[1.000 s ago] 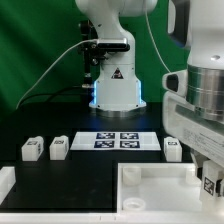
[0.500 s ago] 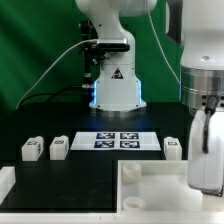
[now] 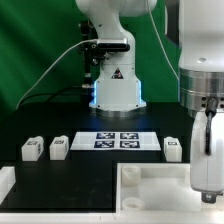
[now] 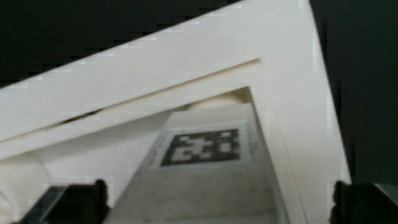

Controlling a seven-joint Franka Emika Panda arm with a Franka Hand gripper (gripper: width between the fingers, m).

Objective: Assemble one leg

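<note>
My gripper (image 3: 206, 182) hangs at the exterior view's right, low over the right end of the large white panel (image 3: 150, 185). In the wrist view its two dark fingertips (image 4: 71, 202) stand wide apart, so the gripper (image 4: 217, 206) is open and holds nothing. Between them, further down, is a white piece with a black-and-white tag (image 4: 203, 146), apparently a leg, standing upright in the panel's corner. It is hidden behind the gripper in the exterior view. Three more legs lie on the black table: two on the left (image 3: 32, 149) (image 3: 58, 148) and one on the right (image 3: 173, 149).
The marker board (image 3: 118, 140) lies in the middle of the table in front of the robot base (image 3: 113, 85). A white block (image 3: 5, 182) sits at the exterior view's lower left. A green backdrop stands behind.
Compared with one second ago, my gripper has opened wider and now covers the tagged piece at the exterior view's lower right. Since half a second ago it has hardly moved.
</note>
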